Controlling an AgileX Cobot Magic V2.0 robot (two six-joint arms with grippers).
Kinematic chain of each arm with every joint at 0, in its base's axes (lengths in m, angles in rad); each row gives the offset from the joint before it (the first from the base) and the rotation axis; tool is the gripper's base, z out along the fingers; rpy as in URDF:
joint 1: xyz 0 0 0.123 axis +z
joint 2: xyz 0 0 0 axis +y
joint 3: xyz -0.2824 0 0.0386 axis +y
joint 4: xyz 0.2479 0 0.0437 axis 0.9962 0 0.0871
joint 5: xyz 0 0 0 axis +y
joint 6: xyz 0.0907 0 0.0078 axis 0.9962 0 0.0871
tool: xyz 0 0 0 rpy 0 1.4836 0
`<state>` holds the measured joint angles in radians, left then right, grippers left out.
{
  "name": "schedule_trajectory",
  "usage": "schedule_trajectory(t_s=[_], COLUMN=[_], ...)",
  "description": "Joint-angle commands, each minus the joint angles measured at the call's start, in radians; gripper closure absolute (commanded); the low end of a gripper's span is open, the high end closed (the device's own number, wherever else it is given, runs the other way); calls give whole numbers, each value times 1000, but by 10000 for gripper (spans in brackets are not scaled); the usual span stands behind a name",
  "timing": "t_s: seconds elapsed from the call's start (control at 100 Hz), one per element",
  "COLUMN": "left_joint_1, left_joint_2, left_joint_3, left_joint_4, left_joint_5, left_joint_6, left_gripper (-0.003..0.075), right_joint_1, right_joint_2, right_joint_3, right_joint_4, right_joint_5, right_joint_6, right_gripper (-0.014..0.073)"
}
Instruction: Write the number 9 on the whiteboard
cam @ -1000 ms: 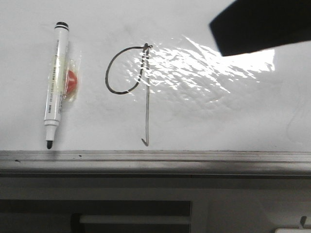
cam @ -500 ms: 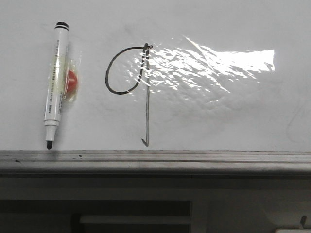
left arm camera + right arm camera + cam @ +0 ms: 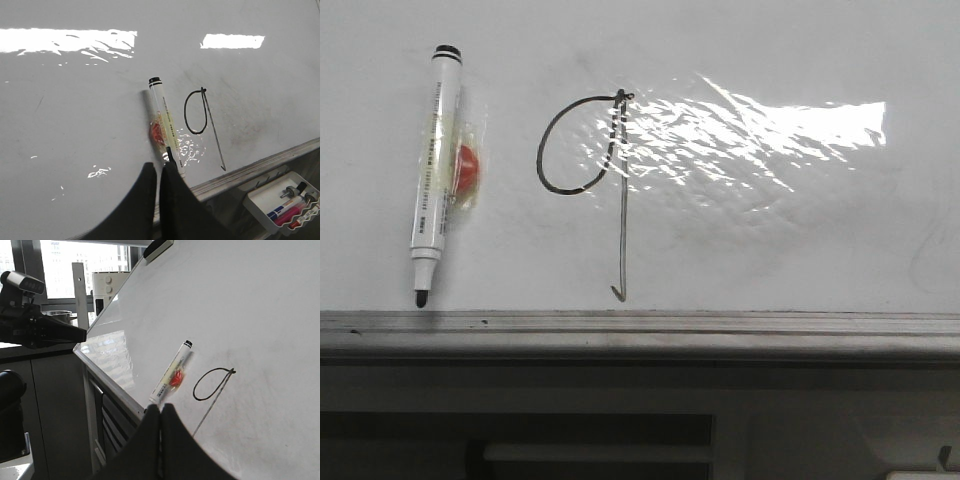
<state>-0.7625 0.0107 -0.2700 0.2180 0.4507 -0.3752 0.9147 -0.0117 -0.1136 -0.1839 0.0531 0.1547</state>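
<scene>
My right arm has left the front view, so the thin black number 9 (image 3: 595, 170) stands finished on the glossy white whiteboard (image 3: 770, 250). Both the left gripper (image 3: 159, 172) and the right gripper (image 3: 160, 415) are clenched, empty.

The whiteboard (image 3: 800, 260) is glossy white with a bright wrinkled glare patch, faint grey smudges and a grey metal rail along its bottom edge. The number 9 (image 3: 588, 160) is a thin black line. The marker (image 3: 433, 170) is white with a black cap end, black tip and dark print, beside a red blob (image 3: 468, 168) under yellowish clear tape. Both grippers' jaws are black.
</scene>
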Motion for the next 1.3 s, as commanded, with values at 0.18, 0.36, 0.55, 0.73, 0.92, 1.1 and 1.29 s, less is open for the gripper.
schedule_trajectory(t_s=[0.18,0.36,0.55,0.73,0.92,1.1,1.29], left_joint_1=[-2,0,100,296,470,584,619], left_joint_2=[10,10,10,8,-43,-45,-45], left_joint_3=[-16,48,138,269,290,290,290], left_joint_4=[-3,-3,-26,-137,-182,-208,-218], left_joint_5=[-73,-70,-102,-396,-425,-325,-191], left_joint_6=[-9,-9,-9,86,225,230,375], left_gripper=[741,741,741,741,741,741,741], right_joint_1=[0,0,0,0,0,0,0], right_joint_2=[-7,-7,-7,-7,-7,-7,-7], right_joint_3=[-22,-22,-22,-22,-22,-22,-22], right_joint_4=[-17,-17,-17,-17,-17,-17,-17], right_joint_5=[-84,-84,-86,-86,-86,-86,-86], right_joint_6=[-6,-6,-6,-6,-6,-6,-6], right_gripper=[656,656,656,656,656,656,656])
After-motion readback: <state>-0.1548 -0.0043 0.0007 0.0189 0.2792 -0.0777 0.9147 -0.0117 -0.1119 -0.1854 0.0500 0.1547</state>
